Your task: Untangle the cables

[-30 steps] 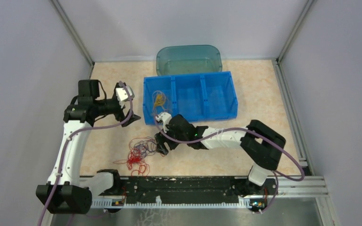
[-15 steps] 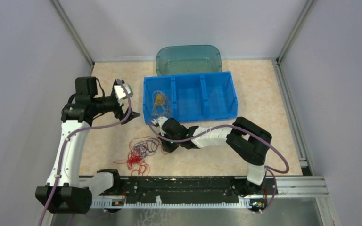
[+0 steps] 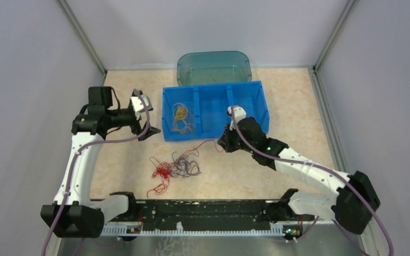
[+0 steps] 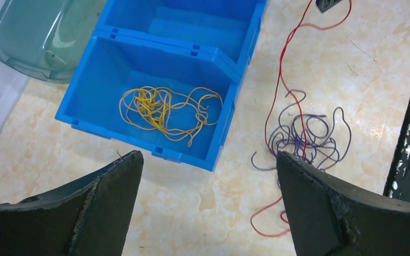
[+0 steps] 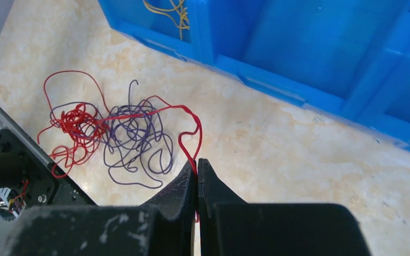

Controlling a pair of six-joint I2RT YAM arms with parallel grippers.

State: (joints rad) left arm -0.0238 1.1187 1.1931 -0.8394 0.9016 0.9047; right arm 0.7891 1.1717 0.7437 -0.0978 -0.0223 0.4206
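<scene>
On the table lies a tangle of cables: a red cable (image 3: pixel 161 172) and a purple cable (image 3: pixel 187 165) looped together. One red strand runs slack from the clump to my right gripper (image 3: pixel 221 143), which is shut on it just in front of the blue bin (image 3: pixel 261 104). The right wrist view shows that red cable (image 5: pixel 75 125) pinched between the closed fingertips of the right gripper (image 5: pixel 197 161), beside the purple cable (image 5: pixel 133 133). A yellow cable (image 3: pixel 180 113) lies in the bin's left compartment. My left gripper (image 3: pixel 148 114) hangs open left of the bin, holding nothing.
A teal translucent tub (image 3: pixel 213 66) stands behind the blue bin. The bin's middle and right compartments hold nothing. The black rail (image 3: pixel 208 210) with the arm bases runs along the near edge. Grey walls close in both sides.
My right gripper closed on the red cable at the clump and moved right and back toward the bin. That stretched out a strand and dragged the tangle rightward. The left arm barely moved.
</scene>
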